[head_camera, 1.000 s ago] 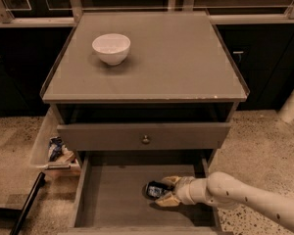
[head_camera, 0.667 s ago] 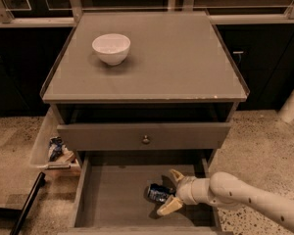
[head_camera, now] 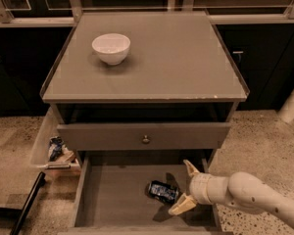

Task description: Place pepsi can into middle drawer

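Observation:
The pepsi can [head_camera: 162, 191], dark blue with white markings, lies on its side on the floor of the open middle drawer [head_camera: 112, 199], right of centre. My gripper [head_camera: 184, 187] is just to the right of the can, inside the drawer. Its two cream fingers are spread apart, one above and one below the can's right end, and neither holds the can. The white arm reaches in from the lower right.
A white bowl [head_camera: 111, 48] stands on the cabinet top [head_camera: 186, 62]. A drawer front with a round knob [head_camera: 146, 139] overhangs the open drawer. A side bin with a crumpled wrapper [head_camera: 55, 148] hangs at the left. A dark bar [head_camera: 27, 203] lies at lower left.
The gripper was open beside the can a second ago. Its fingers have opened wider and drawn back slightly to the right, leaving the can lying on the drawer floor.

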